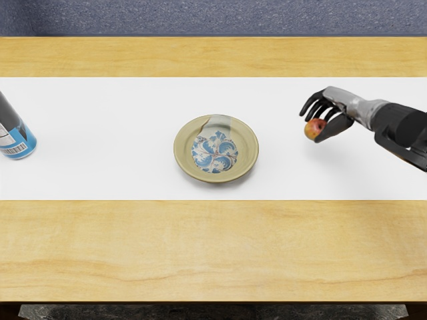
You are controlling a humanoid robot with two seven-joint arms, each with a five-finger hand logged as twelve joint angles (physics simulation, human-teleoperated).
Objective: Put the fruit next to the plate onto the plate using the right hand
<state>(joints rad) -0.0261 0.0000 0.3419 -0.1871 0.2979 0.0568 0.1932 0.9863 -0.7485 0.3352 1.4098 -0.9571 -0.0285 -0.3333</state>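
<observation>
Over the table (pixel 213 253), the apple (pixel 313 129) was gripped by the right hand (pixel 327 115), well off the plate (pixel 182 148), and was probably best carried over level, released low.

Robot's right arm (pixel 400 130)
The right hand (pixel 328 112) is black, the wrist (pixel 364 107) light grey metal, the forearm dark grey.

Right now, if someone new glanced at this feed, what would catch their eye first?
The patterned plate sits at the centre of the white runner, with nothing on it. To its right, the right hand has its fingers curled around a small red-and-yellow fruit, apart from the plate. A blue can shows at the far left edge.
</observation>
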